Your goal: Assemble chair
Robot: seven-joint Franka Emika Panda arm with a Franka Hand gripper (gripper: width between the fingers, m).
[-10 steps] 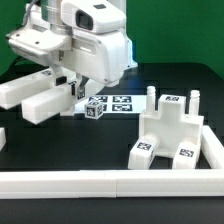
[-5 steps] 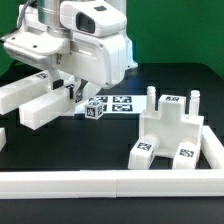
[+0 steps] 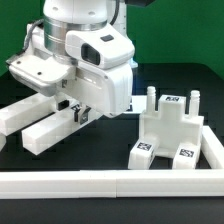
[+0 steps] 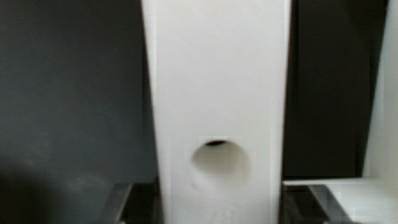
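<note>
Gripper (image 3: 77, 112), fingers pinching a long white chair piece (image 4: 214, 80) (one hole), has carried it nearer the part-built chair (image 3: 170, 130) for joining.

**Desk:** What's lost in the wrist view?

**Photographer:** The white slab (image 4: 214, 90), blurred, runs out of frame at both ends; the hand (image 4: 214, 205) shows only its fingers (image 4: 128, 205), as cropped grey stubs.

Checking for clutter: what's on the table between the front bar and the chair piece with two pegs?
Two white legs with black-and-white tags: in the exterior view, they jut out between the front bar and the chair piece.
</note>
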